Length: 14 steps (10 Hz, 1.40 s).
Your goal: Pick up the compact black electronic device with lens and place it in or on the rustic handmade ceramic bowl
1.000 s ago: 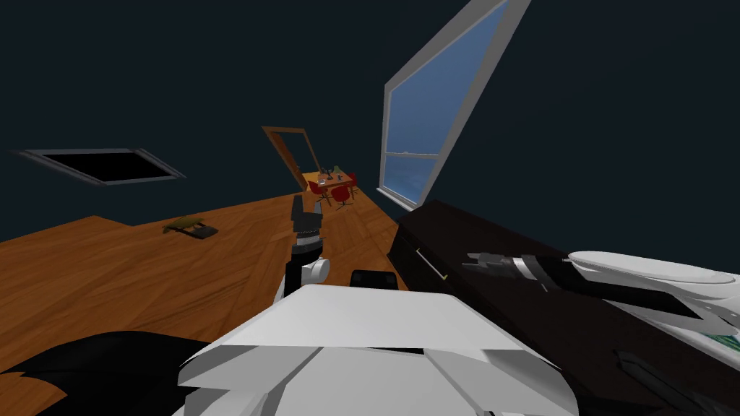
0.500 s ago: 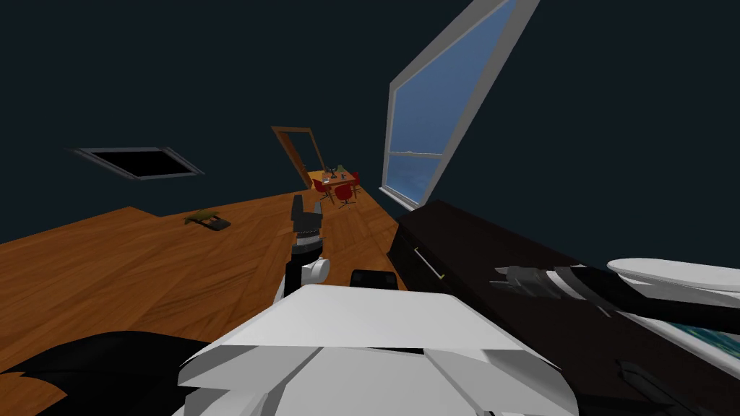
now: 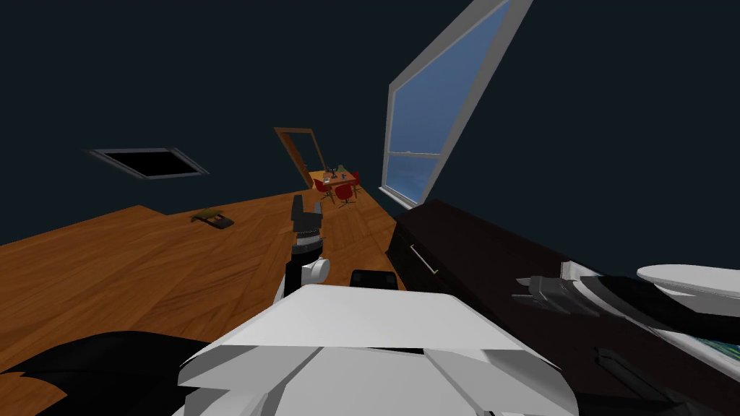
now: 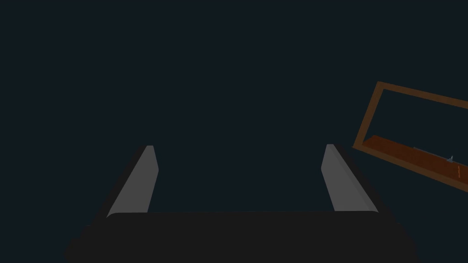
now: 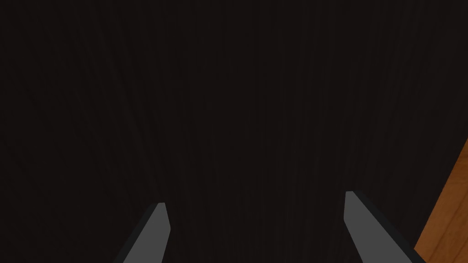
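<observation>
Hovering right gripper above dark cabinet, wooden floor

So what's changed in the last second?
My right tool, open, slid back over the dark cabinet toward my right side, and my view turned slightly. Nothing was grasped or released. The left tool stayed raised and open over the wood floor.

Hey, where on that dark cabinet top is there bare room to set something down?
The dark cabinet top is bare from its corner above the handle up to the open right pincer. Beyond the pincer it is crowded: a white-edged flat thing lies under my arm.
</observation>
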Tool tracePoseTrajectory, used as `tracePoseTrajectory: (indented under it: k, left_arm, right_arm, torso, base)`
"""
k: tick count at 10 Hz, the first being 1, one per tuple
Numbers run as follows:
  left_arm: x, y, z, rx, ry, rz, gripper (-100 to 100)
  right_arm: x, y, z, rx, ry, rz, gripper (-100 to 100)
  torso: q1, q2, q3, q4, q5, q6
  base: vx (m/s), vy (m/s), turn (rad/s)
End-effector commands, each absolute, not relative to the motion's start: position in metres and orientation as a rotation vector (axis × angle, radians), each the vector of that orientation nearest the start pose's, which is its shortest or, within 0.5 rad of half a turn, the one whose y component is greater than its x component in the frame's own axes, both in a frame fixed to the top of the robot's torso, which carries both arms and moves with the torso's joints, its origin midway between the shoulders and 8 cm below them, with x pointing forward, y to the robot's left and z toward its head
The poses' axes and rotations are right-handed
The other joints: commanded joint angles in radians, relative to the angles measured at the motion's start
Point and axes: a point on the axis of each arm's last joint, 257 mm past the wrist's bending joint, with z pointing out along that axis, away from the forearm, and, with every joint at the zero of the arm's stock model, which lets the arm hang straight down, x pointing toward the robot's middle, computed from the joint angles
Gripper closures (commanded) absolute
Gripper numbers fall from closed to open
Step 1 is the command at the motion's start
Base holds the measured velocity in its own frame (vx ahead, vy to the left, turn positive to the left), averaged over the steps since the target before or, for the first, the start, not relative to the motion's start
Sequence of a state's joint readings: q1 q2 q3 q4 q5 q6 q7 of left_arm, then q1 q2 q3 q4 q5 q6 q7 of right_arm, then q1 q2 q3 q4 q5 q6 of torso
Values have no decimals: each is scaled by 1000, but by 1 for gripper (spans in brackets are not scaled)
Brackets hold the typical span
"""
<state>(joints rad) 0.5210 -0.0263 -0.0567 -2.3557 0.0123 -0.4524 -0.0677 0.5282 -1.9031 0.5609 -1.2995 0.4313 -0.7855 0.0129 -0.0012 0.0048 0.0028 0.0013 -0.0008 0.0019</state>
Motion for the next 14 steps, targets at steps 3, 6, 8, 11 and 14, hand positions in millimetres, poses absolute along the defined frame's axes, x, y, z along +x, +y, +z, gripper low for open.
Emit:
tracePoseTrajectory:
  k: [3, 6, 8, 11, 14]
  left_arm:
    - [337, 266, 43, -659, 593, -1298, 0]
    - [337, 266, 42, -659, 593, -1298, 0]
    - [337, 266, 43, -659, 593, -1298, 0]
    - [337, 266, 43, -659, 593, -1298, 0]
    - [337, 266, 42, -659, 593, -1298, 0]
  right_arm:
    - [93, -675, -262, -808, 3056, -8, -100]
    - [89, -677, -261, -807, 3065, -12, 0]
    - [74, -678, -274, -731, 3090, -8, -100]
    - [63, -680, -282, -677, 3107, -8, -100]
    - [62, -680, -283, -672, 3109, -4, 100]
  torso:
    - [-9, 10, 6, 2, -2, 1]
    - [-4, 8, 5, 2, -1, 0]
    - [1, 1, 0, 0, 0, -1]
    - [1, 3, 1, 1, 0, -1]
    - [1, -2, -1, 0, 0, 0]
  base:
    - [-196, -148, -62]
    - [-114, -78, -44]
    - [-56, -7, 235]
    - [-68, -15, 181]
    - [-2, 0, -4]
